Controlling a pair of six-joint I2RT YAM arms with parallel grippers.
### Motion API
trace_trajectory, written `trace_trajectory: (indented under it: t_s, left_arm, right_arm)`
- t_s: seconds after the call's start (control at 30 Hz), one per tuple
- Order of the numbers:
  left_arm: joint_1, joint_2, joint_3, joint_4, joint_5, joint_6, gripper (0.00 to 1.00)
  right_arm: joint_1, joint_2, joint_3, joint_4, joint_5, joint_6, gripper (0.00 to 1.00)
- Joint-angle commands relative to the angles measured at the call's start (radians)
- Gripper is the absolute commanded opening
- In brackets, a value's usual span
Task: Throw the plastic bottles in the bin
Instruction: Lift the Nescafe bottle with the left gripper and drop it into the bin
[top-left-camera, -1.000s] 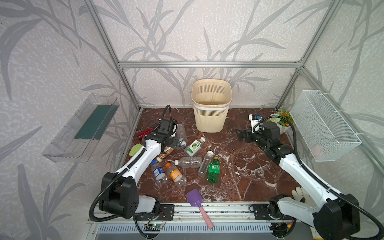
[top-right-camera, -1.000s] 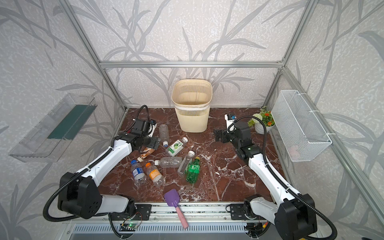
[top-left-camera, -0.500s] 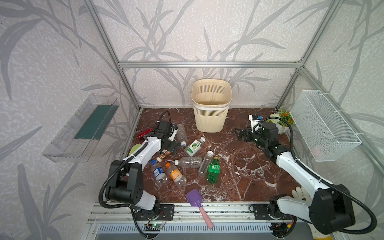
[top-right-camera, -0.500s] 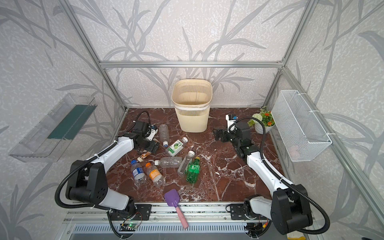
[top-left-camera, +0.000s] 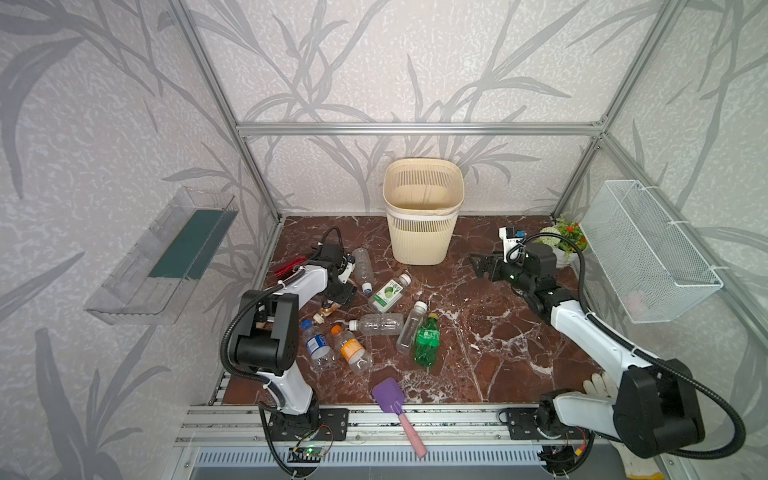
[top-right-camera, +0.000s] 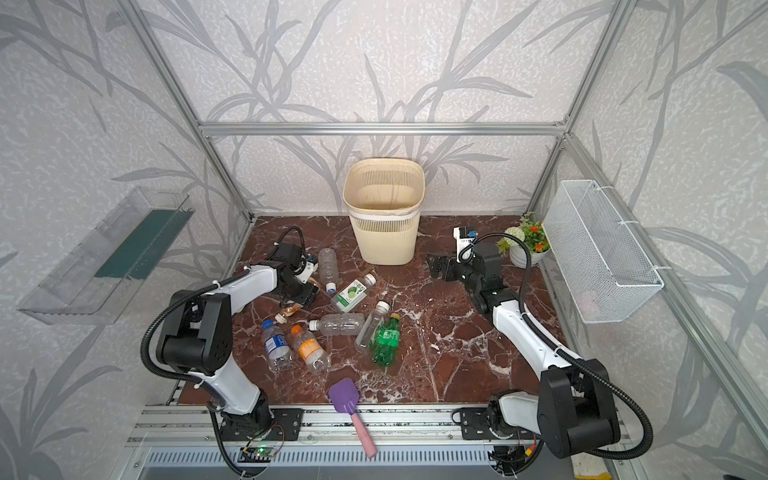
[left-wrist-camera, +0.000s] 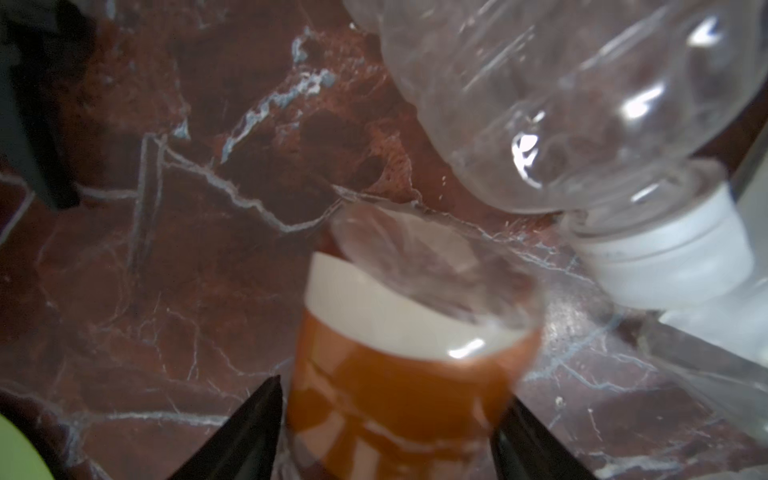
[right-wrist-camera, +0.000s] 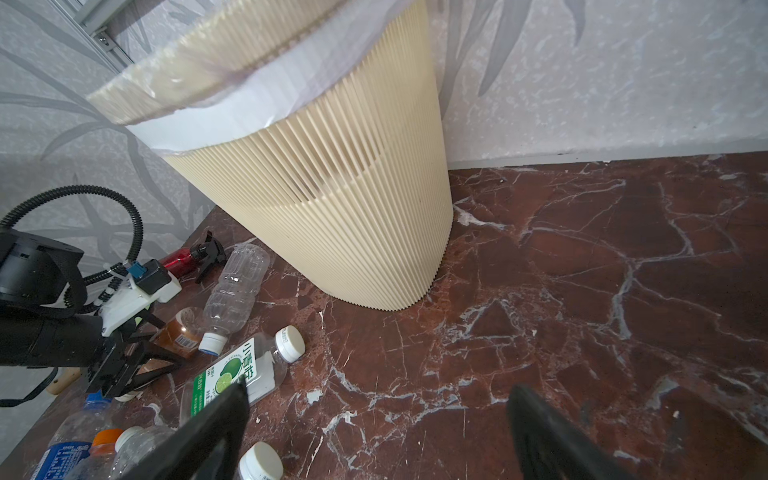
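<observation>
While the bin looks empty and bottles litter the worktop, the left gripper is closing around a brown bottle; the right gripper gapes empty.

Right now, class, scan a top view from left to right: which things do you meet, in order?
Clear wall tray → blue-capped bottle → orange-capped bottle → green bottle → right end effector → potted plant → white wire basket.
</observation>
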Motion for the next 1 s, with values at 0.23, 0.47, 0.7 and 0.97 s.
trace_trajectory:
  t_s: [0.23, 0.47, 0.7, 0.97]
  left_arm:
    - [0.004, -0.068, -0.002, 0.017, -0.008, 0.047, 0.51]
    - [0.004, -0.294, -0.049, 0.055, -0.027, -0.007, 0.50]
    - [0.003, -0.608, -0.128, 0.335, 0.012, -0.178, 0.51]
    - [-0.002, -0.883, -0.294, 0.814, 0.114, -0.431, 0.55]
  right_arm:
    - [-0.009, 0.021, -0.002, 0.035, -0.005, 0.023, 0.96]
    - [-0.009, 0.036, 0.010, 0.033, -0.021, 0.043, 0.95]
    - [-0.006, 0.051, 0.040, 0.014, -0.043, 0.052, 0.94]
    - [0.066, 0.010, 0.083, -0.095, 0.032, -0.011, 0.93]
